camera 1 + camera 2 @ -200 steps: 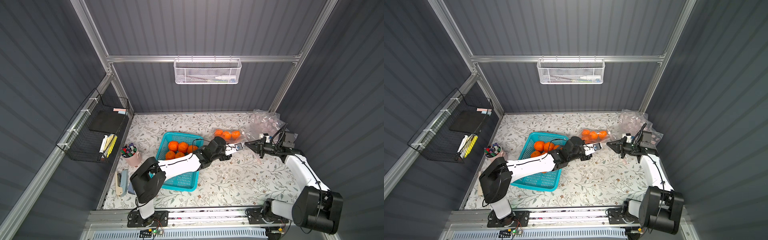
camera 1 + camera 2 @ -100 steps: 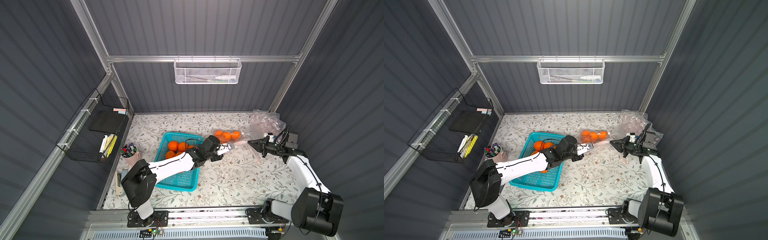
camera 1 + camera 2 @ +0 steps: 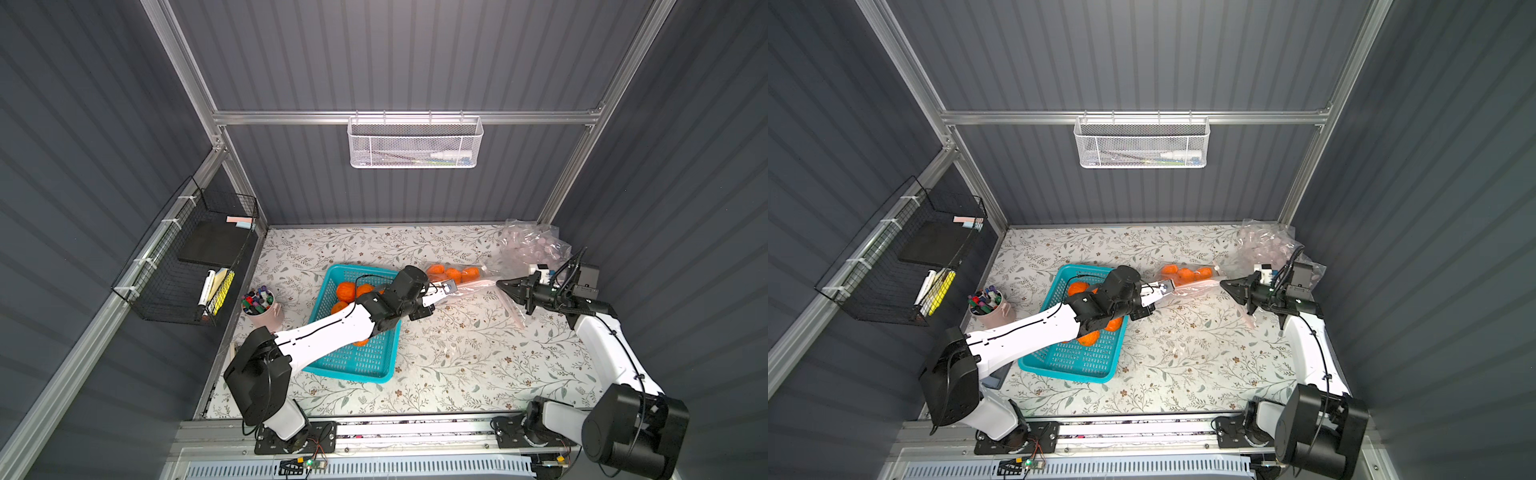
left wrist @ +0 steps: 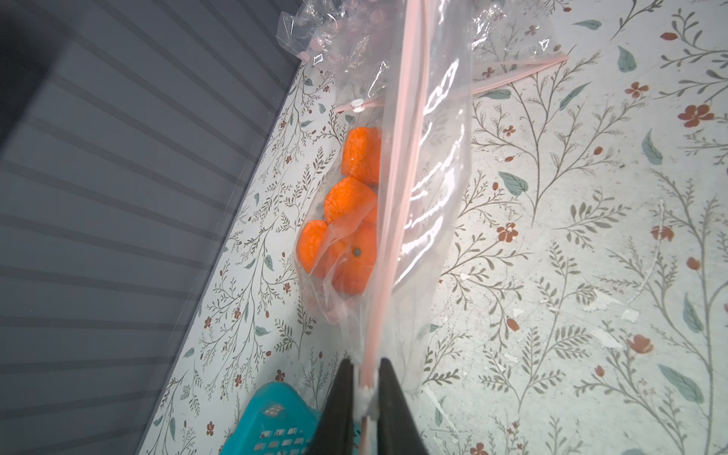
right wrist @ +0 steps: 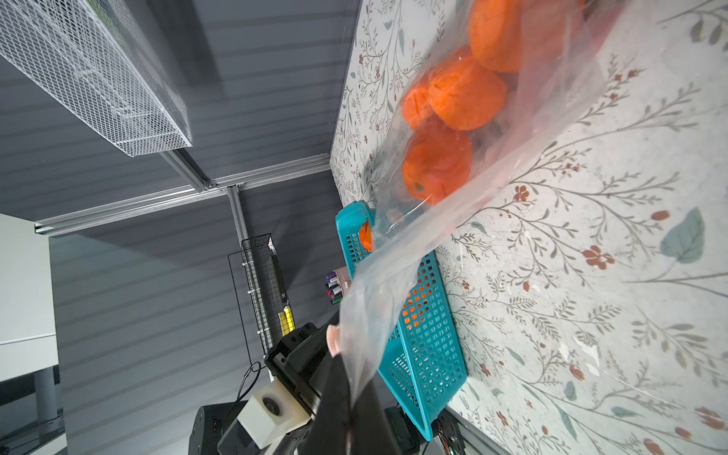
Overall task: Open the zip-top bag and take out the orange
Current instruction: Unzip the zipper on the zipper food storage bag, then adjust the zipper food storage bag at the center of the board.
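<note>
The zip-top bag [image 3: 473, 285] is lying low over the floral surface [image 3: 457, 365], just off the 2 o'clock corner of the teal basket [image 3: 361, 361] in both top views. It is stretching between the two tools. Its long axis, the pink zip strip [image 4: 394, 177], is running from 9 o'clock to 3 o'clock and is being pulled taut. The belly is sagging toward 12 o'clock, where the oranges [image 3: 453, 274] are bunching together inside the film.

Four oranges are showing through the plastic in the left wrist view, though creases and glare are blurring their outlines. Whether the seal is parting anywhere along the strip is not something these views are settling. The left arm [image 3: 332, 328] is crossing over the basket and covering most of the loose oranges [image 3: 347, 291] in it. A heap of clear bags [image 3: 532, 245] is sitting crumpled at the 1 o'clock corner, its contents too faint to read.

The left tool [image 4: 366, 388] is nearly pressed together, its dark fingers pinching the 9 o'clock end of the zip strip. The right tool [image 5: 354, 390] is pressed fully together, clamping the thin film at the bag's 3 o'clock end. In the top views its tips are meeting the plastic at a point.
</note>
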Controlling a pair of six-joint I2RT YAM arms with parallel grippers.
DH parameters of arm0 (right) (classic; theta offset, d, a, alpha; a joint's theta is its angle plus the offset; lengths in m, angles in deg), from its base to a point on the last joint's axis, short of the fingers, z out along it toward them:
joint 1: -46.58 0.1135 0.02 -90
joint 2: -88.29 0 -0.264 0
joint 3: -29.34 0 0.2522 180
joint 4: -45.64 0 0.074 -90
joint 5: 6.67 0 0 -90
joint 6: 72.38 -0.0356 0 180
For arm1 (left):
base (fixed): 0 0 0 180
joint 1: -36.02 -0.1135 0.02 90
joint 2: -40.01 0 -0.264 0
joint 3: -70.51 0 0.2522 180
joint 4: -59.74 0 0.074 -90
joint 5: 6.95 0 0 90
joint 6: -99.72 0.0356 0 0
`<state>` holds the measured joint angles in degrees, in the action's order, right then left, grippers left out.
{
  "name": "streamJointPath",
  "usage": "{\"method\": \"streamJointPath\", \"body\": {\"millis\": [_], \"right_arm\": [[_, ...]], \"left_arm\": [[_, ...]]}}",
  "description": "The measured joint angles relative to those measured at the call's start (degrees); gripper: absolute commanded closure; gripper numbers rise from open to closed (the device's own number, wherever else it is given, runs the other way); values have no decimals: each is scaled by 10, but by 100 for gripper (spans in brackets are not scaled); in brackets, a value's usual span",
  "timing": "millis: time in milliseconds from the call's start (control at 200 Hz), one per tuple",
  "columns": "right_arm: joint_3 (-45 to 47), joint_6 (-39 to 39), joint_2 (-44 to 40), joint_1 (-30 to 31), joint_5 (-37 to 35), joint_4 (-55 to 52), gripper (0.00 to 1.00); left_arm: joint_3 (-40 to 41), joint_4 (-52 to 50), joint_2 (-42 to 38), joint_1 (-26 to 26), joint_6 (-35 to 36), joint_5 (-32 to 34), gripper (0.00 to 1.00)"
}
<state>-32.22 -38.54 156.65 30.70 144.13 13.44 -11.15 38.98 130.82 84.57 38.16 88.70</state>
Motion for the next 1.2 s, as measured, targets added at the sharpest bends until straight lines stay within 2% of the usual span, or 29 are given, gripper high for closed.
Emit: {"method": "streamJointPath", "body": {"millis": [410, 425, 495, 520, 575, 695, 820, 945, 1071, 1201], "right_arm": [[2, 0, -1, -3, -7, 1, 100], [3, 0, -2, -3, -7, 0, 96], [9, 1, -9, -4, -9, -3, 67], [11, 6, -13, -5, -14, -7, 61], [11, 25, -21, -10, -24, -26, 53], [-9, 95, -43, -14, -69, -122, 50], [-76, 168, -63, -6, -148, -210, 48], [-133, 208, -71, 49, -232, -219, 47], [-221, 251, 19, 148, -305, -242, 54], [-332, 303, 175, 200, -357, -264, 46]], "left_arm": [[9, -25, -11, -7, 0, 4, 94], [9, -25, -11, -7, 0, 3, 94], [10, -26, -12, -8, 0, 0, 94], [12, -30, -14, -9, 1, 0, 94], [20, -39, -23, -12, 4, 0, 94], [28, -77, -37, -15, 20, -7, 92], [60, -99, -67, -12, 35, -20, 92], [91, -112, -83, 21, 49, -31, 92], [93, -114, -62, 62, 63, -44, 92], [93, -120, -38, 77, 72, -52, 91]]}}
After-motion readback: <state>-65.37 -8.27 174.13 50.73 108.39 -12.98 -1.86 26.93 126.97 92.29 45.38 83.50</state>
